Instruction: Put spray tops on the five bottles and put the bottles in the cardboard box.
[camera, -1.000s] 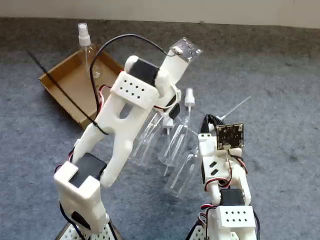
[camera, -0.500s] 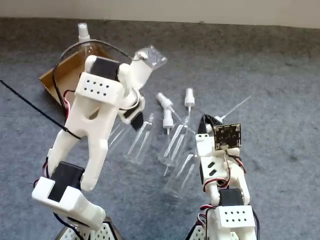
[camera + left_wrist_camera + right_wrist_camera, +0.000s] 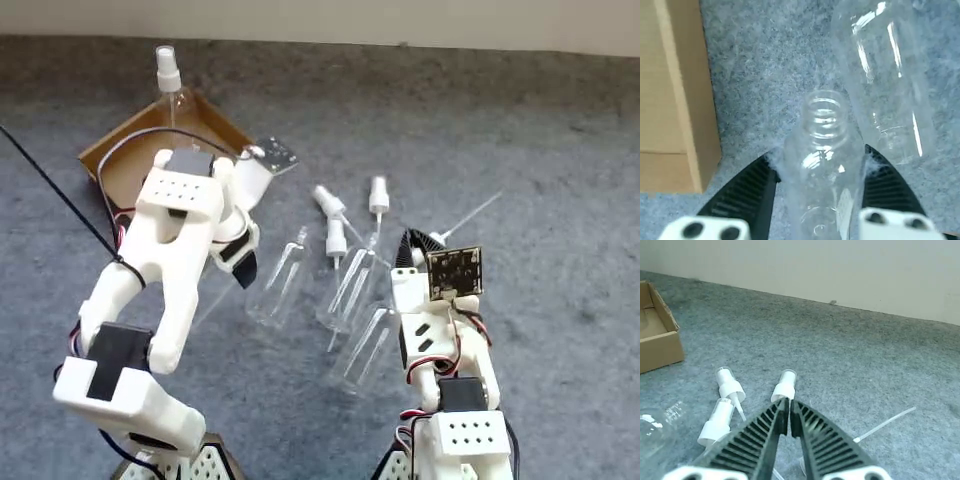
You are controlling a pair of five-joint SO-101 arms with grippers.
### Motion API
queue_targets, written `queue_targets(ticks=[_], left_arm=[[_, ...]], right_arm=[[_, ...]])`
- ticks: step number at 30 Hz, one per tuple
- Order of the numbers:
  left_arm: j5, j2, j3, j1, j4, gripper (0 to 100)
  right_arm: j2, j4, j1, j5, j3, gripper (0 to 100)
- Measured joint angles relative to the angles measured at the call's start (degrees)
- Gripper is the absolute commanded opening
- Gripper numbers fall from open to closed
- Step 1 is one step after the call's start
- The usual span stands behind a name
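1. Farther from the arm bases than the left gripper, the right gripper (image 3: pixel 789 406) is raised over the grey carpet (image 3: pixel 560 200). Its fingers are pressed together with nothing between them.
2. Just beside that arm in the high view, two clear uncapped bottles lie on their sides, the nearer bottle (image 3: pixel 365 350) and the middle bottle (image 3: pixel 350 290).
3. To the left, the left gripper (image 3: pixel 821 157) pinches the held bottle (image 3: pixel 822 175). One dark finger lies against each side of the bottle below its open threaded neck, and it has no top on.
4. The neighbouring bottle (image 3: pixel 885 85) lies just beside the held one, also open-necked, and shows in the high view (image 3: pixel 280 280) between the two arms.
5. Beyond the right gripper's tips, three white spray tops lie loose on the carpet: the left top (image 3: pixel 727 382), the lower top (image 3: pixel 715 422) and the right top (image 3: pixel 785 385). A fourth white spray top with its thin tube (image 3: pixel 885 425) lies off to the right of them.
6. Farthest away is the cardboard box (image 3: pixel 100 160), whose wall is near the held bottle in the left wrist view (image 3: pixel 675 90).
7. One capped bottle (image 3: pixel 172 100) stands upright at the box's far corner with its spray top on.
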Motion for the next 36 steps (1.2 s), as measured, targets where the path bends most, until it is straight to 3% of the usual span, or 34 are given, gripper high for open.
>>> queue_targets(ticks=[11,19,31,36], left_arm=[[-0.53,0.00,5.10,0.00,-5.80,9],[-0.53,0.00,5.10,-2.46,-6.15,23],[-0.62,0.00,5.98,-3.08,-6.24,24],[-0.62,0.00,10.90,-3.08,-11.43,24]], right_arm=[[0.00,0.00,0.00,0.00,0.00,1.2],[0.00,0.00,0.00,0.00,0.00,1.2],[0.00,0.00,0.00,0.00,0.00,1.2],[0.00,0.00,0.00,0.00,0.00,1.2]])
